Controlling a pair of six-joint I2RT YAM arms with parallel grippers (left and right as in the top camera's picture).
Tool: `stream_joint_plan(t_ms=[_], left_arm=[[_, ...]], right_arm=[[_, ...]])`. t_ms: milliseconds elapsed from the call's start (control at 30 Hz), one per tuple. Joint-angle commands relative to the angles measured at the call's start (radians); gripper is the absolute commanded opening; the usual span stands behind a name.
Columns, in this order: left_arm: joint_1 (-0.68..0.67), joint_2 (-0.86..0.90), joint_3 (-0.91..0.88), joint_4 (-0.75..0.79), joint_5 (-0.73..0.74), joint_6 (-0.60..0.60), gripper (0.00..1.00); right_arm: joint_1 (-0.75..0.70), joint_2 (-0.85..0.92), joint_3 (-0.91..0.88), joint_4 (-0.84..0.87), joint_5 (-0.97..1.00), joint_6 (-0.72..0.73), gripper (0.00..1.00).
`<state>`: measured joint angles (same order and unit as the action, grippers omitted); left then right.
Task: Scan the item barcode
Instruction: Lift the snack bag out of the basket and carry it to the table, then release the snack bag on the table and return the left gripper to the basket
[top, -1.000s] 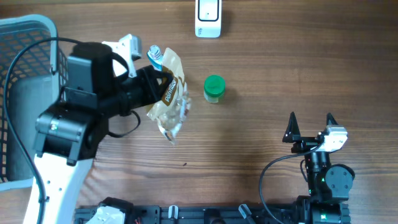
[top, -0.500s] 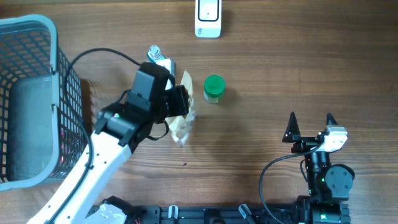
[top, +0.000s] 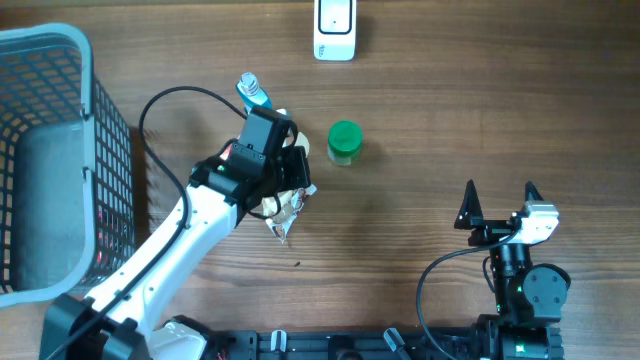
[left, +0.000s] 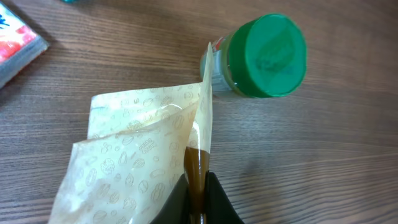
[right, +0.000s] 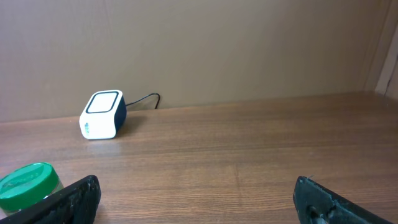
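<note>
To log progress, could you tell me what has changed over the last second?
The left arm swung right from the basket and lowered, carrying the pouch down beside the jar; its fingers stay shut on it. Jar, scanner and right arm have not moved.

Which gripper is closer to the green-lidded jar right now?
Left. The left gripper, shut on the pouch, is just beside the green-lidded jar. The right gripper stands open, far off to the jar's right.

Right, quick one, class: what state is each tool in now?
Left tool: closed, gripping the paper pouch.
Right tool: open, holding nothing.
</note>
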<state>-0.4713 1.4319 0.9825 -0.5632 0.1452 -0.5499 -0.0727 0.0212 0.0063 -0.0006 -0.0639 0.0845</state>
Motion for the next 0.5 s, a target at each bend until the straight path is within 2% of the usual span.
stream_joint_plan(t_ms=[0,167,233,300,333,367,433,467], left_arm=[[-0.005,0.029,-0.018,-0.002,-0.016,0.019,0.04],[-0.005,-0.006,-0.018,-0.001,-0.016,0.019,0.05],[-0.005,-0.047,-0.015,0.000,-0.016,0.019,0.23],[-0.005,-0.097,-0.007,0.000,-0.016,0.019,0.46],[-0.005,-0.134,-0.002,0.000,-0.017,0.020,0.62],[-0.005,-0.169,0.003,0.000,-0.017,0.023,0.71],[-0.004,-0.237,0.011,0.000,-0.016,0.023,1.00],[-0.004,-0.270,0.015,0.000,-0.017,0.023,1.00]], right_arm=[[0.002,-0.001,-0.001,0.002,-0.009,-0.006,1.00],[0.002,-0.001,-0.001,0.002,-0.009,-0.006,1.00],[0.002,-0.001,-0.001,0.002,-0.009,-0.006,1.00],[0.002,-0.001,-0.001,0.002,-0.009,-0.006,1.00],[0.002,-0.001,-0.001,0.003,-0.009,-0.006,1.00],[0.002,-0.001,-0.001,0.002,-0.009,-0.006,1.00],[0.002,-0.001,-0.001,0.002,-0.008,-0.006,1.00],[0.002,-0.001,-0.001,0.002,-0.008,-0.006,1.00]])
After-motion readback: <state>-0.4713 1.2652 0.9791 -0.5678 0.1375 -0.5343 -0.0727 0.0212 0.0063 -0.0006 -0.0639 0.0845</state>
